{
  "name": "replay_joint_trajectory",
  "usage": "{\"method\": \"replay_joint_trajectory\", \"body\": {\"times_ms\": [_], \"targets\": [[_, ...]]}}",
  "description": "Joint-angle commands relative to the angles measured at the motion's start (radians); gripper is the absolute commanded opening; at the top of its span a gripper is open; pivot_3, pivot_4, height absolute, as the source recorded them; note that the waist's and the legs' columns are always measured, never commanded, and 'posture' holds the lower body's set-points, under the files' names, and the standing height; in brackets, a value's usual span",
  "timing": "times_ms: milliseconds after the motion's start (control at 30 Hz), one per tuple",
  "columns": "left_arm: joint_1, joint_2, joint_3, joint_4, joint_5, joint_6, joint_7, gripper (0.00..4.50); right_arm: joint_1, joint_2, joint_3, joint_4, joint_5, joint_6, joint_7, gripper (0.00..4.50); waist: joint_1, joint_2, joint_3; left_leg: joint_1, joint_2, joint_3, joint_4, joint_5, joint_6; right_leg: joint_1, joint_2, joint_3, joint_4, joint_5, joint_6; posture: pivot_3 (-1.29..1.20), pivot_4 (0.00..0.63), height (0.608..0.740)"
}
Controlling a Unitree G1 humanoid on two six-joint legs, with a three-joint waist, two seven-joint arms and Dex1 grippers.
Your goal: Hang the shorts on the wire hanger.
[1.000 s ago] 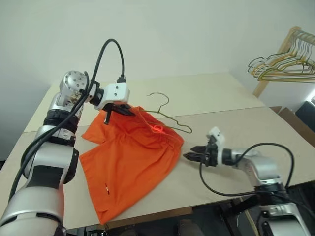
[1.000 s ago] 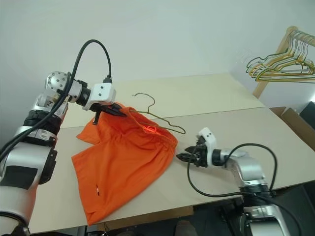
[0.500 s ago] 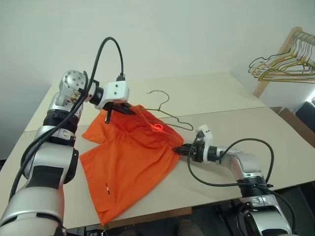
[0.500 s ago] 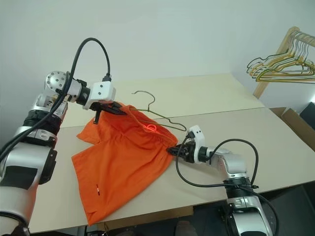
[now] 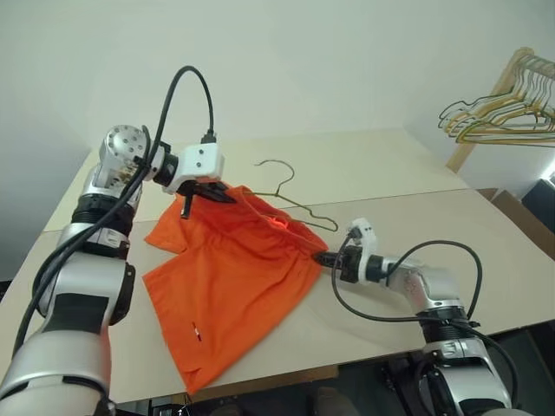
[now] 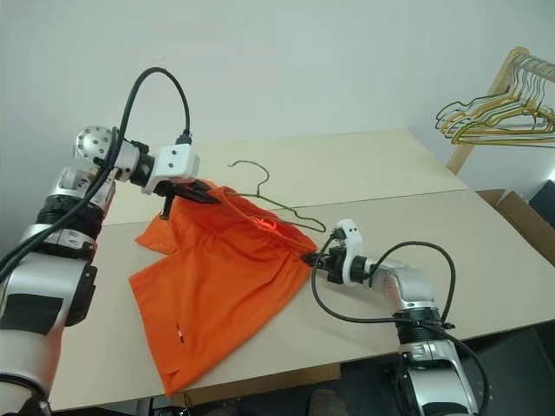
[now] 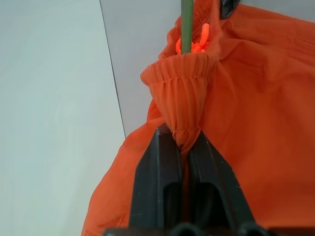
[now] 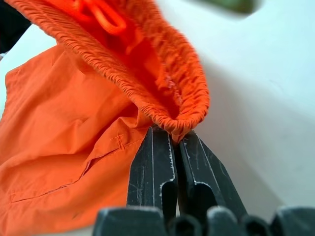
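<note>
Both grips are on: with your left gripper and right gripper pinching the waistband of the shorts mid-frame, stretch it open over the wire hanger.

Pale wall; beige table

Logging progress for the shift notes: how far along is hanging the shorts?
Done: both grippers are shut on the waistband of the shorts, the left gripper holding its end raised, the right gripper at the other end. In hand: the wire hanger lies partly under the waistband. Left: getting the shorts hung on it.
</note>
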Motion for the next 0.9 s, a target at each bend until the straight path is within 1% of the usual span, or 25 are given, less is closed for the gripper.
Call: {"method": "replay_joint_trajectory", "body": {"times_ms": [33,233,300,500,600,700,767,900], "targets": [[-0.011,0.037,0.026,-0.031,-0.015,-0.015,-0.010,0.00,-0.030,-0.069,-0.027,-0.034,0.007,-0.027,0.047,0.03,0.000,0.000,0.000,0.000,0.000,0.000,0.000,0.000,0.000,0.000,0.000,0.000,0.000,0.000,0.000,-0.02,0.000,0.740],[-0.001,0.055,0.018,-0.017,-0.001,-0.019,-0.004,0.00,-0.044,-0.140,0.000,0.015,-0.037,-0.085,0.098,0.03,-0.001,0.000,0.000,0.000,0.000,0.000,0.000,0.000,0.000,0.000,0.000,0.000,0.000,0.000,0.000,-0.02,0.000,0.740],[0.003,0.059,0.011,-0.008,0.014,-0.029,0.013,0.00,-0.031,-0.163,0.020,-0.001,-0.060,-0.125,0.125,0.03,0.000,0.000,0.000,0.000,0.000,0.000,0.000,0.000,0.000,0.000,0.000,0.000,0.000,0.000,0.000,-0.01,0.000,0.740],[0.016,0.065,0.018,-0.001,0.002,-0.032,0.000,0.00,-0.042,-0.218,0.041,-0.016,-0.070,-0.135,0.173,0.03,0.002,0.000,0.000,0.000,0.000,0.000,0.000,0.000,0.000,0.000,0.000,0.000,0.000,0.000,0.000,-0.01,0.000,0.740],[0.022,0.078,0.001,0.006,0.035,-0.045,0.024,0.00,-0.034,-0.245,0.060,-0.035,-0.114,-0.229,0.183,0.03,0.002,0.000,0.000,0.000,0.000,0.000,0.000,0.000,0.000,0.000,0.000,0.000,0.000,0.000,0.000,-0.01,0.000,0.740],[0.033,0.079,-0.019,0.004,0.082,-0.054,0.092,0.00,-0.028,-0.312,0.132,-0.096,-0.199,-0.357,0.236,0.03,0.002,0.000,0.000,0.000,0.000,0.000,0.000,0.000,0.000,0.000,0.000,0.000,0.000,0.000,0.000,-0.01,0.000,0.740],[0.042,0.071,-0.018,-0.010,0.083,-0.049,0.110,0.00,-0.042,-0.346,0.155,-0.146,-0.218,-0.407,0.276,0.03,0.003,0.000,0.000,0.000,0.000,0.000,0.000,0.000,0.000,0.000,0.000,0.000,0.000,0.000,0.000,-0.02,0.000,0.740],[0.065,0.067,-0.006,-0.069,0.081,-0.027,0.159,0.00,-0.166,-0.372,0.204,-0.225,-0.273,-0.379,0.284,0.03,-0.001,0.000,0.000,0.000,0.000,0.000,0.001,0.000,0.000,-0.001,0.000,0.001,0.000,0.000,0.000,-0.04,0.000,0.740]]}}
